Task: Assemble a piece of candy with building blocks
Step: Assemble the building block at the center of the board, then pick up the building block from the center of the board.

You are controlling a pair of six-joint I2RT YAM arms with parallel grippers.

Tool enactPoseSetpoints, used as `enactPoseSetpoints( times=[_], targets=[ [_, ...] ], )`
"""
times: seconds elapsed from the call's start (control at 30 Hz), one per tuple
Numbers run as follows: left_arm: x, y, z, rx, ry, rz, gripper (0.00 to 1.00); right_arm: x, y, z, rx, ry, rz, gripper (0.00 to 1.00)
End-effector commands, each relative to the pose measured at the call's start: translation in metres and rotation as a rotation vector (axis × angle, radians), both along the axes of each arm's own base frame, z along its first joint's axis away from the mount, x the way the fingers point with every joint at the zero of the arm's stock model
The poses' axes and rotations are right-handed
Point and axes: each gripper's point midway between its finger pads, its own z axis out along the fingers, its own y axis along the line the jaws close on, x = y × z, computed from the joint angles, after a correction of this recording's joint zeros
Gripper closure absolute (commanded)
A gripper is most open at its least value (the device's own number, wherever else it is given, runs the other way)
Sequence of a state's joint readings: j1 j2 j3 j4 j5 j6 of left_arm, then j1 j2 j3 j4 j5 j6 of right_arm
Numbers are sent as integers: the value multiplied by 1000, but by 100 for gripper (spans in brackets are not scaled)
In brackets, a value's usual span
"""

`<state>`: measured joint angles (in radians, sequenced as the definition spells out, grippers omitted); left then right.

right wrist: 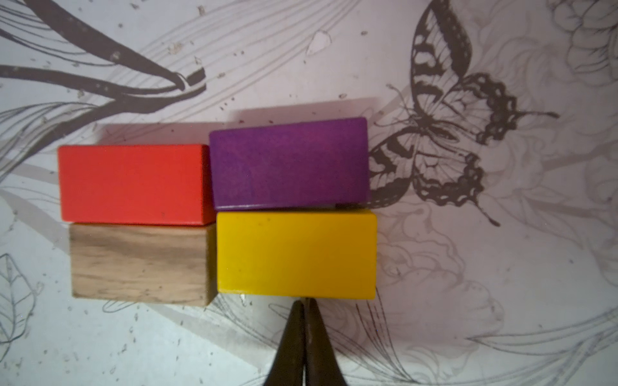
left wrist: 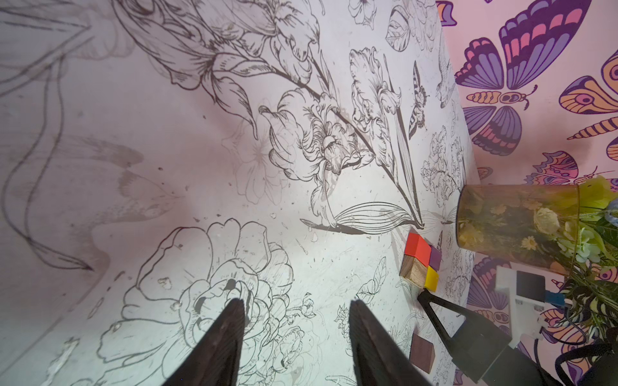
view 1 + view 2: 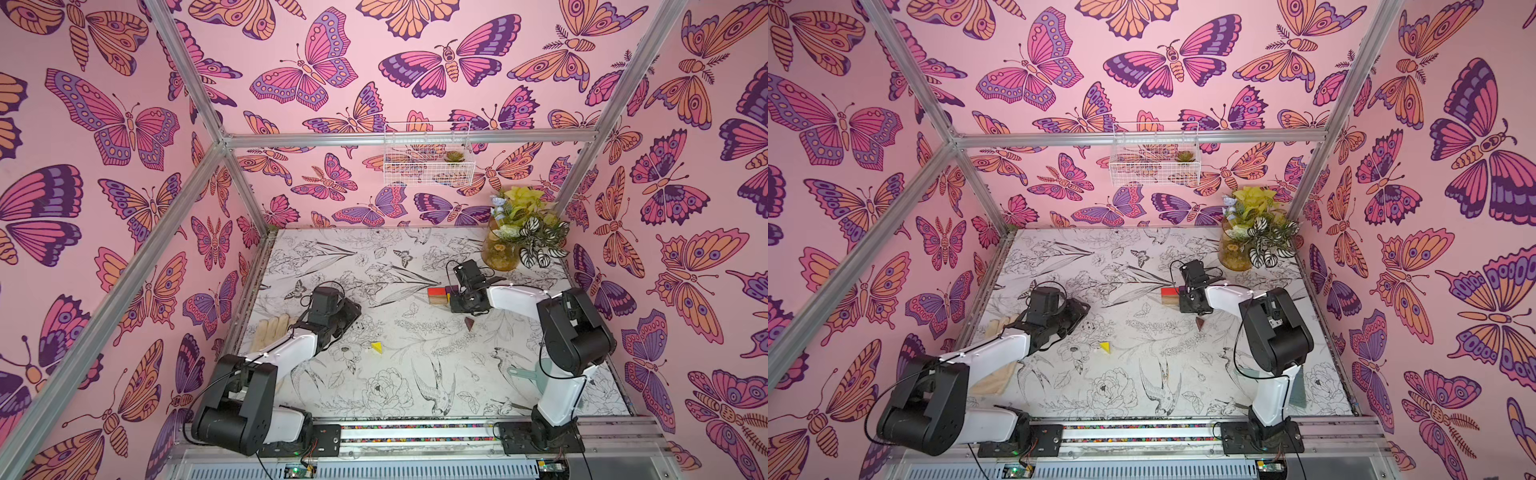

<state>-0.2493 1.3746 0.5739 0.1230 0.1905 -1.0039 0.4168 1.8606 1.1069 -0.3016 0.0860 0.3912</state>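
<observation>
The piece of candy (image 1: 214,214) was only half made. Its four-block body lay on the surface (image 3: 374,270) a little right of the middle, in the far half, and neither end piece was in place. The brown triangle (image 3: 469,323) lay near the body and the yellow triangle (image 3: 376,347) lay well apart from it, towards the middle.

The right gripper (image 1: 303,305) had its jaws pressed together, holding nothing. Its tips were at the long side of the yellow block (image 1: 296,254), touching it or just short of it. The left gripper (image 2: 296,302) hung spread and empty above a bare patch of the surface.

The body was not square. The purple block (image 1: 289,163) and the yellow block sat a little out of step with the red block (image 1: 133,183) and the plain-wood block (image 1: 140,264).

- A push from the narrow closed tips could land off the yellow block's middle. That would likely turn the block rather than slide it, and could shove the purple block out or open a gap.
- Too strong a push could probably move all four blocks together.
- The sloped faces of the triangles looked likely to slip out of a pinch.
- The glass vase (image 3: 498,251) stood near the body, so a wide swing of the right arm might clip it.

No brand, label or writing could be read anywhere; the only markings were the printed flowers and butterflies.
</observation>
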Motion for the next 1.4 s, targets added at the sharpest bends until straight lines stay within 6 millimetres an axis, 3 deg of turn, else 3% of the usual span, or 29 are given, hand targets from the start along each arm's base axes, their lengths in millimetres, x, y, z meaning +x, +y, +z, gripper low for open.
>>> enactPoseSetpoints(
  times=[0.0, 0.13, 0.23, 0.4, 0.47, 0.57, 0.8, 0.93, 1.13, 1.37],
  targets=[
    [-1, 0, 0, 2, 0, 1, 46, 4, -1, 2, -16, 2, 6, 93],
    [-1, 0, 0, 3, 1, 1, 46, -1, 1, 9, 7, -2, 12, 91],
    [-2, 0, 0, 3, 2, 1, 46, -9, -2, 23, 12, -11, 11, 82],
    [-1, 1, 0, 11, -3, 3, 46, -25, -12, 63, 24, -82, 9, 60],
    [0, 1, 0, 13, -4, 2, 46, -31, -14, 86, 38, -125, 21, 55],
    [1, 0, -1, 9, 2, -1, 46, -43, -14, 97, 46, -119, 67, 51],
    [0, 0, -2, 6, 4, 2, 46, -77, -21, 65, 16, 27, 111, 51],
    [-2, 1, 0, 8, -1, 4, 46, -88, -23, 57, 15, 46, 128, 54],
    [0, 0, -1, 2, 5, 2, 46, -93, -22, 47, -11, 77, 185, 55],
    [-2, 0, -2, 1, 7, 2, 46, -85, -25, 35, -84, 89, 199, 56]
  ],
)
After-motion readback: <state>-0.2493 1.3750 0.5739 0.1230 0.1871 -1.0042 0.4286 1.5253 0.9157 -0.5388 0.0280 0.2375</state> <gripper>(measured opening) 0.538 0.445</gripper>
